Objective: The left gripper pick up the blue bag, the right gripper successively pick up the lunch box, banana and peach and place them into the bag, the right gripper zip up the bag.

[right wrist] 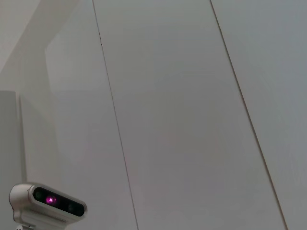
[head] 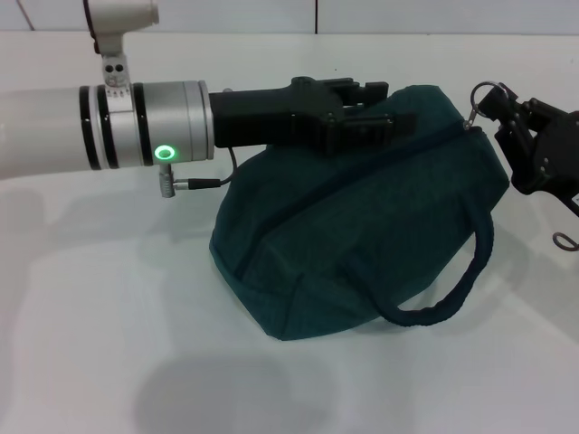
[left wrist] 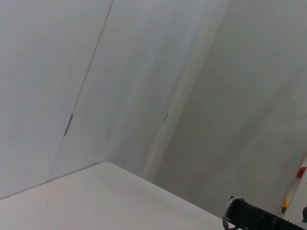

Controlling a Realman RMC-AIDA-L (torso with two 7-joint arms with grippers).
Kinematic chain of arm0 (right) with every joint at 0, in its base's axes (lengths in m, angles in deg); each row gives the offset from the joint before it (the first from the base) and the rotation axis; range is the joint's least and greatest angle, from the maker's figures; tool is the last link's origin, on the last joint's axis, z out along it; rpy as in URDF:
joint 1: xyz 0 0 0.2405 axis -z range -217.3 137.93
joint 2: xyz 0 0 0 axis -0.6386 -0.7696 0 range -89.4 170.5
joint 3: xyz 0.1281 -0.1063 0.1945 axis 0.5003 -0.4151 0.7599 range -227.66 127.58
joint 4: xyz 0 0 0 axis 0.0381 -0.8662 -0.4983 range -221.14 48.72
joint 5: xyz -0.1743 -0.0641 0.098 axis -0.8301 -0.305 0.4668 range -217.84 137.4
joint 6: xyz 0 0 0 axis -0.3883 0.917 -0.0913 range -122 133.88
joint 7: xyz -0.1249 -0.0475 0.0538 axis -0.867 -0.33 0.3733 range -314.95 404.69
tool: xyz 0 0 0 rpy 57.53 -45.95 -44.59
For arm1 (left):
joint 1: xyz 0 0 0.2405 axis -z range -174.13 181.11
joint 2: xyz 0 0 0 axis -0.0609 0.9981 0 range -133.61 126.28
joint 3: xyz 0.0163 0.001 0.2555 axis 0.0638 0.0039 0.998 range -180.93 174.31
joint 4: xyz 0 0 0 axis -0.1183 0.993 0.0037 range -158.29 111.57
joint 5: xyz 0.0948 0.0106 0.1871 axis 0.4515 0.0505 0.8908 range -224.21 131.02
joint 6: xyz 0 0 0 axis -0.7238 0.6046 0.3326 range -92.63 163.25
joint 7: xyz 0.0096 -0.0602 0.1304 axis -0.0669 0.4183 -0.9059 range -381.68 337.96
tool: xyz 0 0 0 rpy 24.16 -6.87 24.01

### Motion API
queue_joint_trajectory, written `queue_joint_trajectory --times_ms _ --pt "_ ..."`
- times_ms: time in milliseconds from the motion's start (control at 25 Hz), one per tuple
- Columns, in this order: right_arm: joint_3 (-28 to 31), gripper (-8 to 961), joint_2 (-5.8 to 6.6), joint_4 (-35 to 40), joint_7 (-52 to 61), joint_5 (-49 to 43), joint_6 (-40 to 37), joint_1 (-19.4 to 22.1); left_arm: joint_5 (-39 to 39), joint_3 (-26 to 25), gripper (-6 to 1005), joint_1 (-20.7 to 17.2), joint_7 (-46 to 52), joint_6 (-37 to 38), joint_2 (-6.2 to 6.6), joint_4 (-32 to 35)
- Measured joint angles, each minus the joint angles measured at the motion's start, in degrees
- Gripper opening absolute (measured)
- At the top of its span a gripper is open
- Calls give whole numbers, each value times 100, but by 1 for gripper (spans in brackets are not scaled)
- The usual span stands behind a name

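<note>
A loop handle [head: 452,280] droops off the near side of the blue bag [head: 362,226], which sits slumped on the white counter [head: 109,362], its dark zipper seam running diagonally up toward the far right corner. The bag looks closed along the stretch of seam that shows, so whatever is inside cannot be seen.

From the left, the robot's left arm [head: 99,127] reaches across at bag height, a green ring light [head: 165,153] glowing on its silver wrist. The left gripper [head: 366,117] lies over the bag's far top edge, its black fingers [head: 375,128] at the fabric there; from here it cannot be told whether they actually pinch it.

At the right edge, the right gripper [head: 493,107] hangs just beside the bag's upper right corner. Its fingers are pressed together on the metal ring zipper pull [head: 482,93], which stands up above the end of the seam, with the black gripper body trailing off toward the frame's right side.

The left wrist view looks out past the counter's far corner [left wrist: 103,165] to pale wall panels, with the ring and dark gripper body of the other arm [left wrist: 254,215] showing at the lower edge. The right wrist view shows only wall panels and a small white camera unit [right wrist: 45,203] with a pink light.
</note>
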Motion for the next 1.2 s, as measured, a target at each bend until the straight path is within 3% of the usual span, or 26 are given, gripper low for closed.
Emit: queue_joint_trajectory --times_ms 200,640,720,1200 --pt "8 79 0 0 3 9 -1 7 8 1 705 -6 -126 -114 -21 3" --pt "36 82 0 0 33 40 -1 59 93 19 234 -20 -389 -169 -58 -27" --pt "36 82 -1 0 39 44 -1 64 94 19 77 -20 -412 -167 -60 -25" --pt "39 85 -18 -391 485 590 242 80 -11 -7 54 -81 -640 -106 -67 -38"
